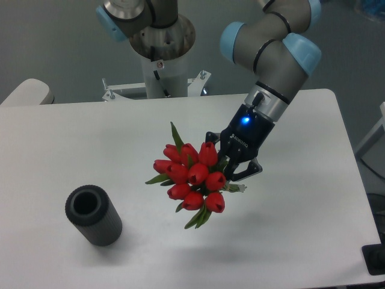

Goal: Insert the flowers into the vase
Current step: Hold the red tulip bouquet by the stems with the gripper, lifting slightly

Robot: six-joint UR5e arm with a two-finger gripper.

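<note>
Red tulip bunch with narrow green leaves [194,177] is clenched at the stems by the black two-finger gripper [231,171], held above the white table [301,241], centre-right. Dark grey ribbed cylindrical vase [93,215] stands near-left, well apart. Risk: bunch looks wider than the mouth, so an off-centre descent could catch the rim and tip the vase.
</note>
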